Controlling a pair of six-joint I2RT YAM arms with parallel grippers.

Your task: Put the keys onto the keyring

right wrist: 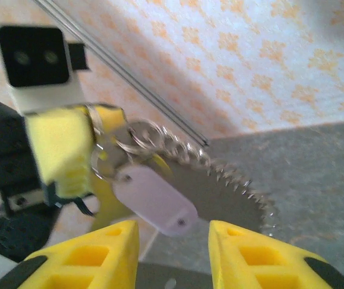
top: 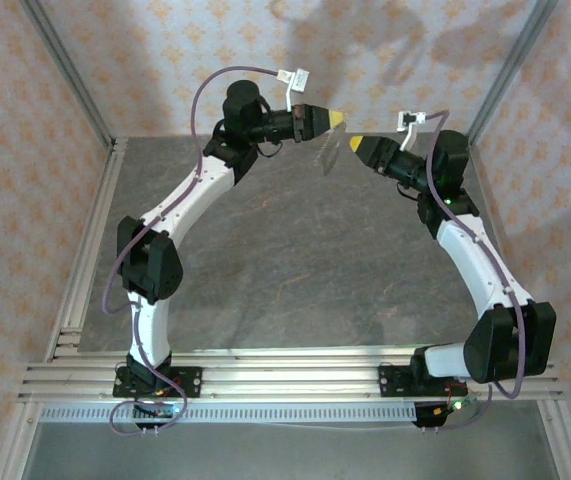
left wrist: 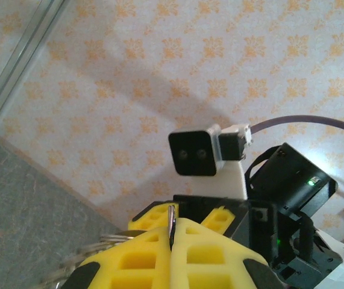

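My left gripper (left wrist: 173, 232) is shut on the thin metal edge of the keyring (left wrist: 172, 221), held up in the air at the back of the cell. In the right wrist view the keyring (right wrist: 244, 188) curves away with a fringe of small pieces, and small loops link it to the left gripper (right wrist: 60, 150). A pale lilac tag (right wrist: 153, 200) hangs from those loops. My right gripper (right wrist: 175, 241) is open just below the lilac tag, which touches neither finger. From above, the left gripper (top: 337, 119) and the right gripper (top: 353, 143) nearly meet, with the keyring (top: 330, 152) between them.
A grey stone-patterned table (top: 295, 260) lies below both arms. Patterned walls and metal corner posts (top: 70, 75) close in the back and sides. Aluminium rails (top: 265, 375) run along the near edge.
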